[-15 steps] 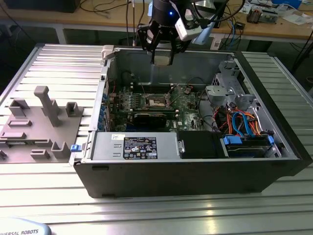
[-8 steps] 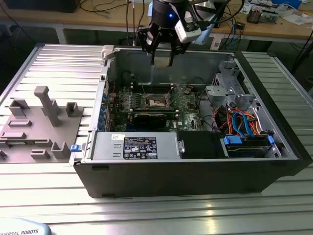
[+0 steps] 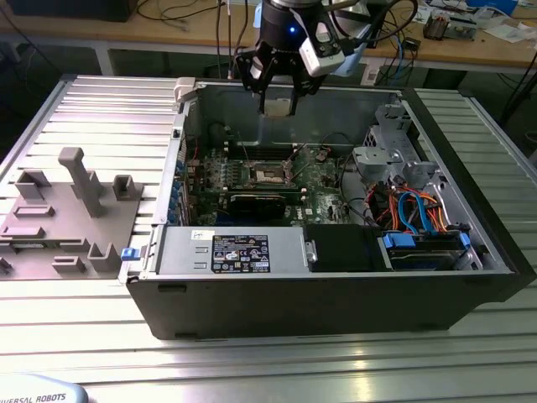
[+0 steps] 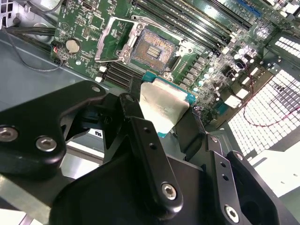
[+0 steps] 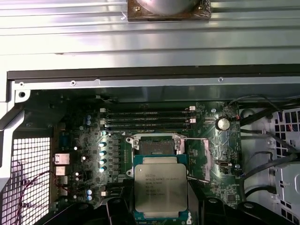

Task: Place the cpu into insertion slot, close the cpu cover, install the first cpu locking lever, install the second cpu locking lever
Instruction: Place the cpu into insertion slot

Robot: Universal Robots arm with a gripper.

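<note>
In the exterior view my gripper [image 3: 277,102] hangs over the back part of the open computer case, shut on the cpu [image 3: 277,106], a small silvery square chip. Both wrist views show the cpu [image 4: 161,107] [image 5: 161,186] clamped flat between the two black fingers [image 4: 140,126]. Below it, apart from the chip, the insertion slot [image 3: 270,174] [image 4: 153,46] [image 5: 157,146] lies bare on the green motherboard. The cpu cover [image 4: 108,41] stands swung up at one side of the slot. A thin wire locking lever [image 5: 197,139] sticks out beside the socket.
Memory slots [image 5: 145,119] run along one side of the socket. A drive cage [image 3: 393,144] and blue and orange cables [image 3: 419,208] fill the case at the exterior view's right; the power supply [image 3: 239,252] sits in front. A grey fixture tray [image 3: 67,218] lies outside the case.
</note>
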